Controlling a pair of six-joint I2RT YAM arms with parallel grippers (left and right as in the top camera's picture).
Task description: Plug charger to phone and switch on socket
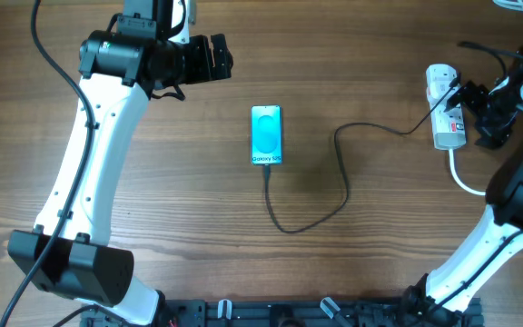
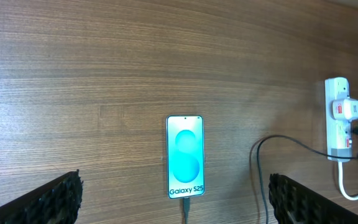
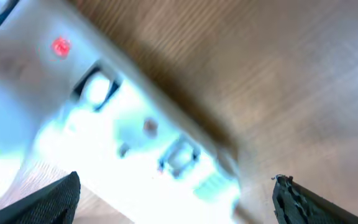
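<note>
My right gripper [image 1: 478, 107] hangs with its fingers spread wide and holds nothing. The socket [image 1: 445, 107] lies right against it on its left side, over on the right part of the wooden table [image 1: 189, 182]. Through my right wrist camera the white strip is so near that it blurs, running aslant from upper left to lower right between my two fingers, with a small red spot [image 3: 59, 45] towards its upper end. I cannot tell whether that spot is a lit lamp or only a marking. From overhead the strip's long axis points away from my base, so its switches line up along that axis and I reach it from the side. The charger [image 1: 341, 163] runs from the strip in a slack loop across the table and meets the bottom edge of the phone [image 1: 266, 134]. The phone lies flat near the middle with its cyan screen up, so I judge the plugging step done. My left gripper [image 1: 216, 56] is also open and empty, held high and well apart from the socket, looking down on the phone. The switch therefore falls to my right hand, which needs only a small shift along the strip and a press down.
</note>
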